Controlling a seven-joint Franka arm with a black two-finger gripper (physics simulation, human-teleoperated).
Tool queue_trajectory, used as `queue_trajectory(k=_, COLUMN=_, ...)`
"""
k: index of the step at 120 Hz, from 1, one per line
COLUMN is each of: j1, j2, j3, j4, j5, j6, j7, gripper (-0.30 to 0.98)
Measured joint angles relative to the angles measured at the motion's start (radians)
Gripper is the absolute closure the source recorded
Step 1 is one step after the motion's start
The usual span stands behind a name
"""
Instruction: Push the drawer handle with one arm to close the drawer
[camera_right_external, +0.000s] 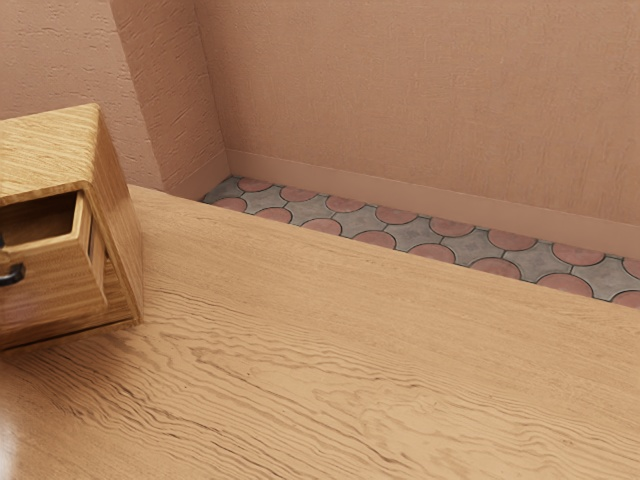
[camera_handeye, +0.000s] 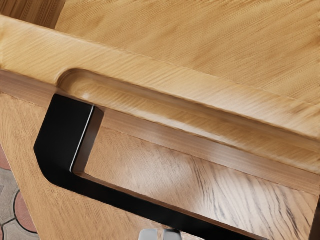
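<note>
At the exterior view's left edge, a dark shape (camera_right_external: 1, 240) is cut off, too little of it showing to name, and below it lies a pale blur (camera_right_external: 5, 445) I can't make out. Just beside the dark shape is the black handle (camera_right_external: 12, 274), set on the front of the wooden drawer (camera_right_external: 58, 282). The drawer stands partly out of its cabinet (camera_right_external: 45, 150), with the shadowed inside open to sight under the cabinet's top. The cabinet sits on the wood-grained worktop (camera_right_external: 330, 350), which runs on toward the exterior view's right; beyond it come a floor (camera_right_external: 415, 236) of grey tiles with reddish rounds and a plain pinkish-brown wall (camera_right_external: 420, 90). In the wrist view the handle is close up, its bent end meeting the wood next to a long, rounded groove (camera_handeye: 150, 102), with worktop grain visible through its opening. Near the handle's bar is the gripper (camera_handeye: 160, 234), drawn narrow, its two pale tips side by side with a thin slit between them; whether it touches the handle, I cannot tell.
</note>
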Motion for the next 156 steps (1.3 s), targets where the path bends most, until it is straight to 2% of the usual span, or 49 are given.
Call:
queue_trajectory(k=49, j1=-0.010, j2=0.115, j3=0.023, j4=0.049, j5=0.064, j6=0.094, j7=-0.049, gripper=0.79)
queue_trajectory(k=68, j1=-0.085, j2=0.177, j3=0.102, j4=0.098, j5=0.111, j6=0.127, j7=-0.059, gripper=0.79)
queue_trajectory(k=104, j1=-0.101, j2=0.278, j3=0.114, j4=0.170, j5=0.146, j6=0.166, j7=-0.071, gripper=0.79)
queue_trajectory(k=134, j1=-0.278, j2=0.350, j3=0.301, j4=0.249, j5=0.201, j6=0.185, j7=-0.077, gripper=0.79)
queue_trajectory(k=156, j1=-0.328, j2=0.370, j3=0.339, j4=0.273, j5=0.216, j6=0.186, j7=-0.081, gripper=0.80)
